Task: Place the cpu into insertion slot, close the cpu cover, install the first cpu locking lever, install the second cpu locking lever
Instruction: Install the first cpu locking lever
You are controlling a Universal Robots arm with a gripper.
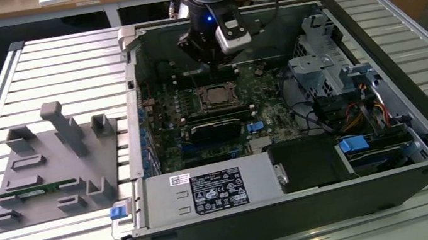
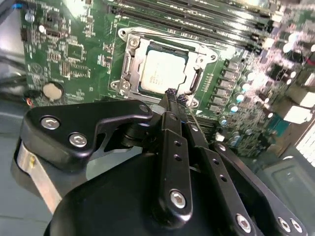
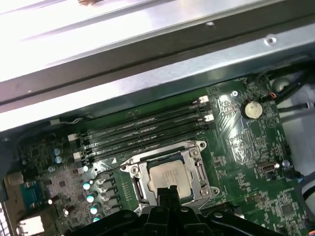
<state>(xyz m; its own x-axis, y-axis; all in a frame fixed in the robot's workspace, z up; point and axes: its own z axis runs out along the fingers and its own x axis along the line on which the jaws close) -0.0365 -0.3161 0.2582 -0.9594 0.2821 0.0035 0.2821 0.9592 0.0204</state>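
The end effector [image 2: 172, 95] is hanging low inside the open computer case [image 1: 280, 221]. Its two black fingers [image 2: 173, 147] are drawn tight together with nothing showing between them, and the tips are sitting just at the edge of the insertion slot [image 1: 217, 96]. Right past those tips the cpu [image 2: 161, 73] is lying flat in that slot, pale top facing up. The cpu cover [image 2: 129, 69] is lying down around it, framing the chip in its window.

On the green motherboard [image 2: 74, 54], dark memory slots [image 3: 142, 129] are running alongside, and a coin battery [image 3: 252, 109] is sitting a little way off. In the exterior view the labelled power supply [image 1: 207, 192] is filling the case's near edge. Toward the exterior view's left, a grey moulded fixture [image 1: 52, 176] is resting on the slatted tabletop [image 1: 60, 60], close beside the case.
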